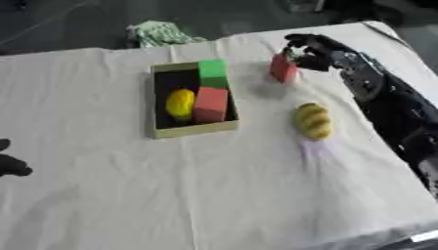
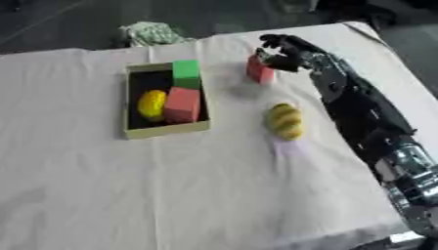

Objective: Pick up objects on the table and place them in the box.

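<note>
The right hand (image 2: 287,52) is reaching open over a red block (image 2: 259,71) beside the box (image 2: 163,130); the left hand's (image 1: 12,165) state is unclear.

No text, label, brand, number or sign is showing legibly anywhere in either view. The box (image 1: 193,130), the blocks and the other things inside it, and the cloth covering the bench (image 1: 214,195) are all showing plain surfaces with no lettering that can be made out.
</note>
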